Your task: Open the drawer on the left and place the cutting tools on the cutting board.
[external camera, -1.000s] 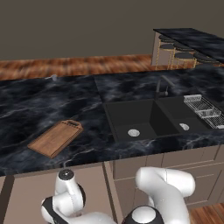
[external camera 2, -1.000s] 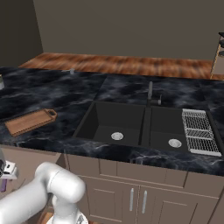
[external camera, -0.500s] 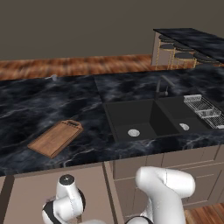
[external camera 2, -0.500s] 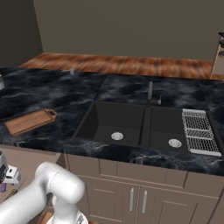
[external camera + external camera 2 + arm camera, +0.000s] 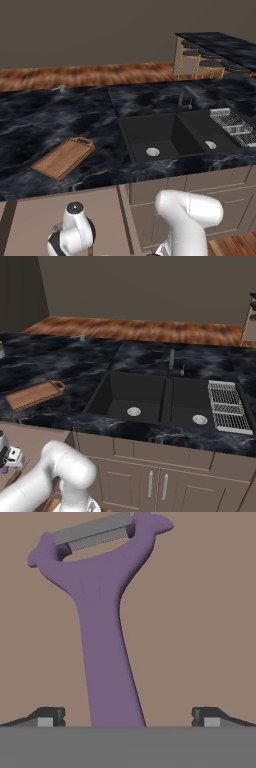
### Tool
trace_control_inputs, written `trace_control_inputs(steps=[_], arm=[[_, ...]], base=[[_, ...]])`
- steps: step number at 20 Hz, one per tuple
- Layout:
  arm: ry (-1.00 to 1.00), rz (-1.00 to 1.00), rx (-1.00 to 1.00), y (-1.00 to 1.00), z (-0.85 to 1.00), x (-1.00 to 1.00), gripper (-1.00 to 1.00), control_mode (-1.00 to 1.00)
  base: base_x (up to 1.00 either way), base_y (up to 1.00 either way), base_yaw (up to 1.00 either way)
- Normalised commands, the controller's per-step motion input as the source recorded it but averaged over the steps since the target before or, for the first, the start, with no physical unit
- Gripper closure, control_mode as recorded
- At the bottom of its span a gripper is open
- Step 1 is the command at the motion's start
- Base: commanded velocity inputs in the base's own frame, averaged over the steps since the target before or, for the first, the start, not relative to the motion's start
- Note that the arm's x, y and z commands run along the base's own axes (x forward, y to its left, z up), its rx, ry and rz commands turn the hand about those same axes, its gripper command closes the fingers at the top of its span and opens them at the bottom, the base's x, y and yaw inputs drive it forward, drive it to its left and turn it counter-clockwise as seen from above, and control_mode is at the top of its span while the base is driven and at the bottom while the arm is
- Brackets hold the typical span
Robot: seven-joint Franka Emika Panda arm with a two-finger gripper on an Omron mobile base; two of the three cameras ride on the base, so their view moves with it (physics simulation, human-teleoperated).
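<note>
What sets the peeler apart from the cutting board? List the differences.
The peeler is purple with a grey blade and a slim Y shape; the cutting board is brown wood, a broad rectangle. The peeler lies on a plain taupe surface between the open fingers; the cutting board lies on the black counter. Both lie flat.

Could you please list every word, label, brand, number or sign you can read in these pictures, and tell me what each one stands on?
There is no readable text in any view.
The purple Y-shaped peeler with its grey blade bears no brand or mark.
The rectangular brown wooden cutting board shows only wood grain.
The black double sink and dark marble counter carry no labels or signs.
</note>
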Motion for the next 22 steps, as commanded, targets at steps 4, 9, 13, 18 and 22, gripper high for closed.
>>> trace_control_inputs(steps=[4, 9, 13, 18, 22], arm=[[0.00, 0.00, -0.05, 0.11, -0.01, 0.00, 1.00, -1.00], [-0.02, 0.00, 0.00, 0.00, 0.16, -0.17, 1.00, -1.00], [-0.04, 0.00, 0.00, 0.00, 0.48, -0.41, 1.00, -1.00], [-0.18, 0.00, 0.01, 0.00, 0.96, -0.63, 1.00, -1.00], [-0.22, -0.06, 0.01, 0.00, 1.00, -0.35, 1.00, -1.00]], base=[[0.00, 0.00, 0.00], [0.00, 0.00, 0.00], [0.00, 0.00, 0.00], [0.00, 0.00, 0.00], [0.00, 0.00, 0.00]])
